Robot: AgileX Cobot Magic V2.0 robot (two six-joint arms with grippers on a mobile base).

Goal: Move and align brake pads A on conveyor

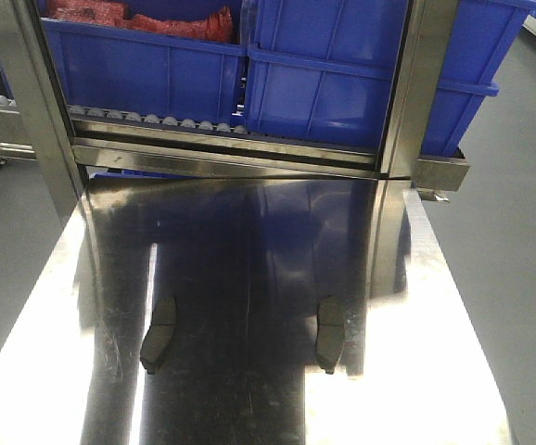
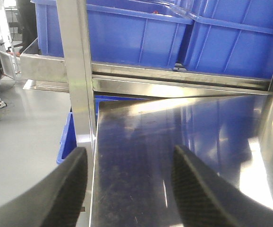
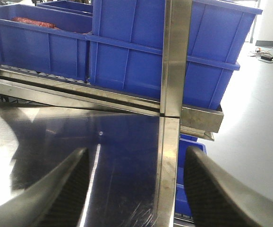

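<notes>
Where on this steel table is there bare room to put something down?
The steel table is bare between the left brake pad and the right brake pad, beyond them up to the rack rail, and outside each pad. The back is crowded: blue bins sit on the rack.

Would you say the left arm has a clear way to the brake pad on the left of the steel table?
Probably yes: the left brake pad lies alone on the steel table, and the left gripper is open and empty.
</notes>
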